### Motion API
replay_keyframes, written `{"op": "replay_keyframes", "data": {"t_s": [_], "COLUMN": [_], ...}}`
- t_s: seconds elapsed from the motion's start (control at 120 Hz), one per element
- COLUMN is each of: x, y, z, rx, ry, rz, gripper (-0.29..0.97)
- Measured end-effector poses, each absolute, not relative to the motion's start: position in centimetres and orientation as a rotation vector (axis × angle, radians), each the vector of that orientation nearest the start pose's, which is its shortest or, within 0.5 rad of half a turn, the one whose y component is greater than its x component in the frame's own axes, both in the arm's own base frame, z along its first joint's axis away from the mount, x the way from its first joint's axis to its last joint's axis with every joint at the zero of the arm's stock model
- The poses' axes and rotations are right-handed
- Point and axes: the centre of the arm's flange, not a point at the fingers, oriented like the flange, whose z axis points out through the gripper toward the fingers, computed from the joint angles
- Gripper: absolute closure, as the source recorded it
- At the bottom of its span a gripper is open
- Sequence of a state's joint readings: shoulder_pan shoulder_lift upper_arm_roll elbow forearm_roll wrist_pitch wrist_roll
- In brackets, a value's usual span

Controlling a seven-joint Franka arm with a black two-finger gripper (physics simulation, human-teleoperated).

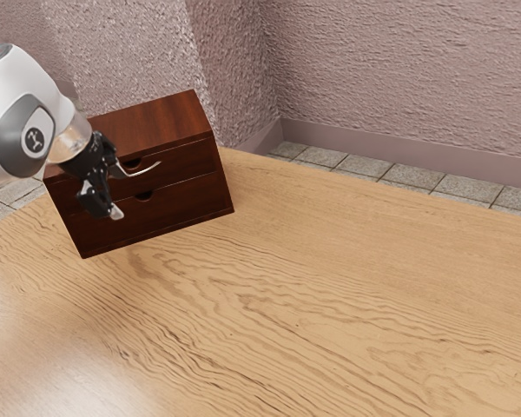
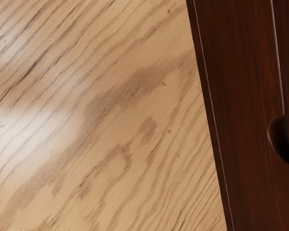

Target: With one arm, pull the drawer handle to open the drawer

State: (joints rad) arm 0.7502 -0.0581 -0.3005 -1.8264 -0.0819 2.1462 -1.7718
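Observation:
A dark wooden cabinet (image 1: 156, 122) with two drawers stands at the back of the table, toward the exterior view's left. Both drawer fronts sit flush with it. The upper drawer (image 1: 187, 161) carries a thin silver handle (image 1: 143, 168) under a finger recess. My black gripper (image 1: 107, 188) hangs right in front of the drawers' end nearest the arm, open, its fingers spread one above the other. The upper finger is next to the handle's near end, and nothing sits between the fingers. In the wrist view the lower drawer front (image 2: 245, 110) and its recess (image 2: 279, 139) lie just beyond my hand.
The cabinet rests on a broad light wooden table (image 1: 313, 295). Behind it, rough plaster walls (image 1: 399, 61) meet at a corner above a tiled floor strip (image 1: 434, 178). The arm's white link (image 1: 17, 113) covers the cabinet's end at the exterior view's left.

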Motion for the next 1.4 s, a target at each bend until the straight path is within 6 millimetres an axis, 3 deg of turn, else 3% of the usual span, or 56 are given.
{"op": "replay_keyframes", "data": {"t_s": [0.317,0.667,0.842,0.983,1.4], "x": [55.3,57.5,58.3,57.8,58.6], "y": [27.3,32.0,29.8,30.8,31.1], "z": [58.3,56.6,57.2,56.9,55.5], "rx": [1.191,1.132,1.175,1.150,1.137], "ry": [2.567,2.591,2.569,2.584,2.570], "rz": [0.375,0.390,0.419,0.429,0.443], "gripper": [0.00,0.00,0.00,0.00,0.00]}}
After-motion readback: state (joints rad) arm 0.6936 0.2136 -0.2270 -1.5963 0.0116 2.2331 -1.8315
